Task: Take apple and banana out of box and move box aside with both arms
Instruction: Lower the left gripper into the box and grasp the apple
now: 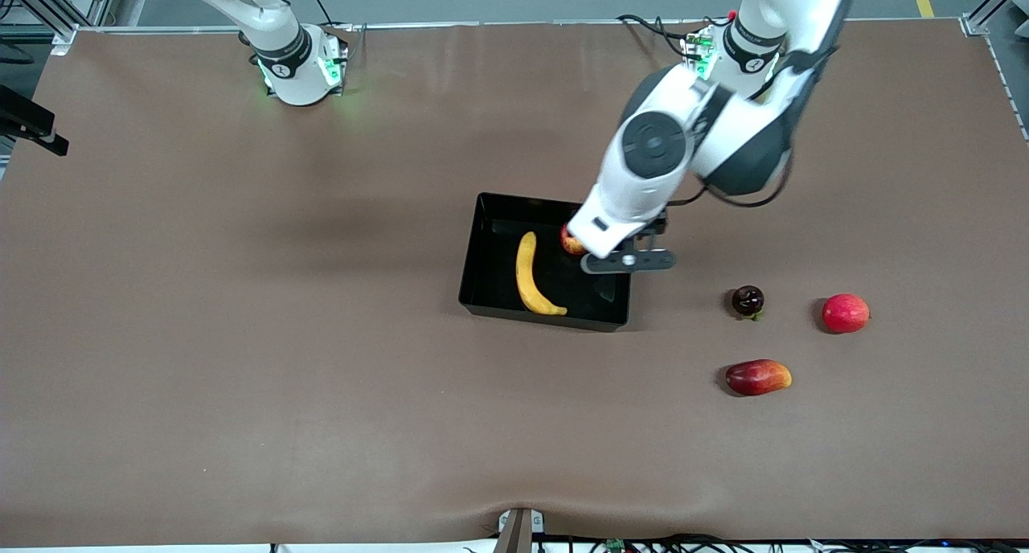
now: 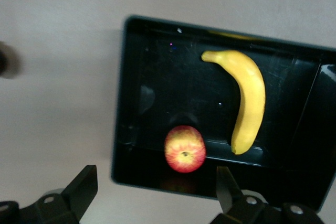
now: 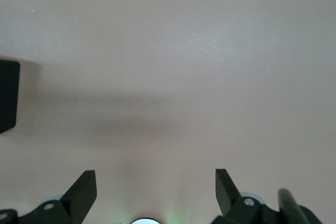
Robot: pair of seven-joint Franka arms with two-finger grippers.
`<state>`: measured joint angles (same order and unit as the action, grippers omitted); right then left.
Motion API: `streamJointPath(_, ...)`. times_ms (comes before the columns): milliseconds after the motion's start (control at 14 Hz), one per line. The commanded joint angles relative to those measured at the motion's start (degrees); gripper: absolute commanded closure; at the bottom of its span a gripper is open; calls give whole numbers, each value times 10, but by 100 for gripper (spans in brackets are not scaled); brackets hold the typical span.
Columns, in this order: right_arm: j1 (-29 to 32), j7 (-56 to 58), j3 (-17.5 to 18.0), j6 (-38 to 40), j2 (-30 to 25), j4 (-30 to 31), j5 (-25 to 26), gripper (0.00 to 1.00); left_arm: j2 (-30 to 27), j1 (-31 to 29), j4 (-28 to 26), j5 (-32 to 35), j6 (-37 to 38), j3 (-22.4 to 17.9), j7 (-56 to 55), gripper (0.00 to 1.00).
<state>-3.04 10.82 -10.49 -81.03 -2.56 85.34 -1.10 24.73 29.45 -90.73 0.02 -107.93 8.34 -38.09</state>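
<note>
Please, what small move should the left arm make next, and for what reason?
Probably lower the left gripper straight down around the apple. Its fingers stand open above the box, the apple lies nearly between them, and the banana lies apart, so nothing blocks the descent. The right gripper waits open over bare table.

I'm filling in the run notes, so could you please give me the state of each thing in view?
Box: on the table, holds both fruits.
Banana: lying flat in the box.
Apple: in the box by a wall, not gripped.
Left gripper: open, over the apple.
Right gripper: open, empty, over bare table; that arm waits.
Mango, dark fruit, red fruit: loose on the table, toward the left arm's end.
</note>
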Motion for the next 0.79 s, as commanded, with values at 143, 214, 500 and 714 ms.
streamJointPath(143,7,3,3,3,5,-11,-3,0,60,33,17,1,-31,-5,-9,0)
streamJointPath(214,7,3,3,3,5,-11,-3,0,68,38,17,1,-41,-6,-9,0)
streamJointPath(500,7,3,3,3,5,-11,-3,0,94,42,17,5,-68,-6,-9,0)
streamJointPath(714,7,3,3,3,5,-11,-3,0,108,42,16,15,-74,-5,-10,0)
